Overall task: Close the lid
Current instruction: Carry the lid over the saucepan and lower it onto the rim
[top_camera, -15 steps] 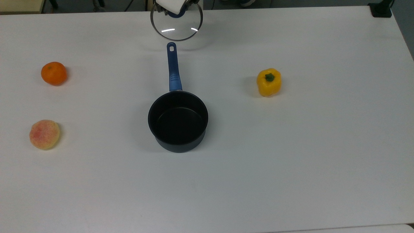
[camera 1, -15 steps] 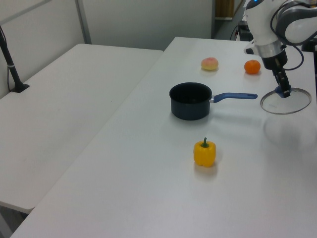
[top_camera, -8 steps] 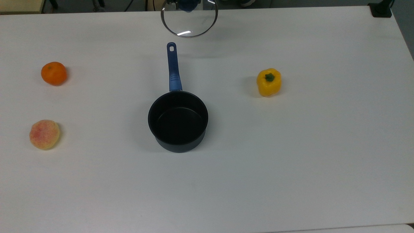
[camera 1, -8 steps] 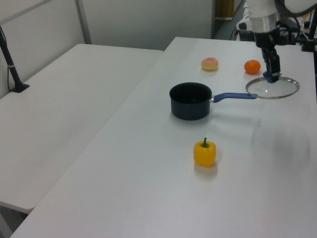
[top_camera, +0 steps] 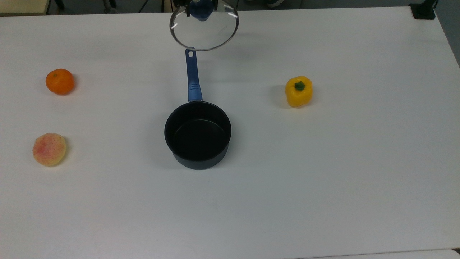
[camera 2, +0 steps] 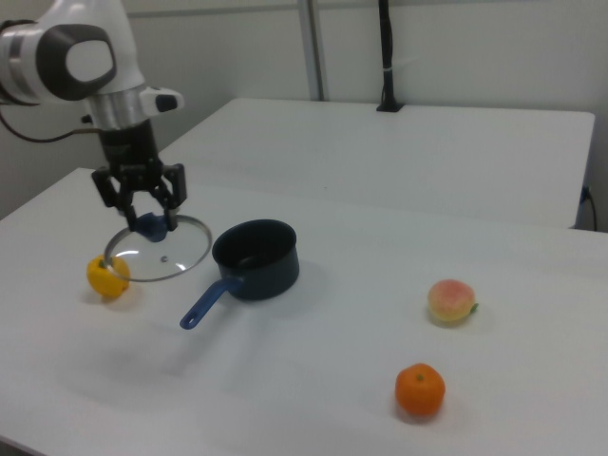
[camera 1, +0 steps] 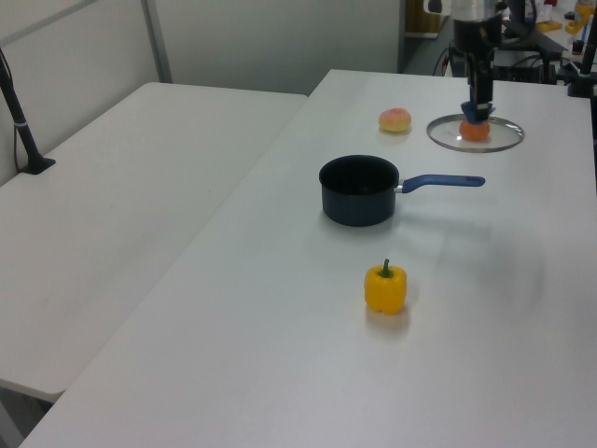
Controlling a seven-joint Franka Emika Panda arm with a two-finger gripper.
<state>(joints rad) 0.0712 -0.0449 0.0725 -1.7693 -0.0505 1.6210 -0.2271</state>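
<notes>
Above the table [top_camera: 323,180], the gripper [camera 2: 149,226] is holding the lid [top_camera: 205,34] by its blue knob [top_camera: 200,10], jaws clamped on it from both sides. In the right view the lid is hanging level in the air, clear of the surface, beyond the tip of the pan handle [top_camera: 192,77]. In the top view its rim is overlapping the handle's end. The pan [top_camera: 197,135] is sitting open and uncovered mid-table. A yellow pepper [top_camera: 299,91] is lying on the top view's right; an orange [top_camera: 59,81] and a peach [top_camera: 49,149] are lying on the top view's left, well apart from the pan.
</notes>
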